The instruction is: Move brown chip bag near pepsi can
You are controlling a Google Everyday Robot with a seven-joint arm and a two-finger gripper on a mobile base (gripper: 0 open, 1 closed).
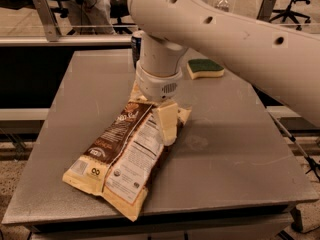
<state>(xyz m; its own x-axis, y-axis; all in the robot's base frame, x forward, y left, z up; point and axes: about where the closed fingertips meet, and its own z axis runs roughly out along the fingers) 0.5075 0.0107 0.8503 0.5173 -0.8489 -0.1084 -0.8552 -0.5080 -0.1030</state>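
Note:
The brown chip bag [122, 156] lies flat on the grey table [235, 149], running from the near-left corner up toward the middle, with its white nutrition panel facing up. My gripper [162, 121] hangs straight down from the big white arm and is at the bag's far upper end, touching or just above it. The pepsi can [135, 46] stands at the table's back edge. Only a blue sliver of it shows at the left of my wrist; the rest is hidden.
A green-and-yellow sponge [205, 68] lies at the back right of the table. A clear water bottle [223, 3] stands beyond the table. Office chairs and a rail are in the background. The table's right half is bare grey surface.

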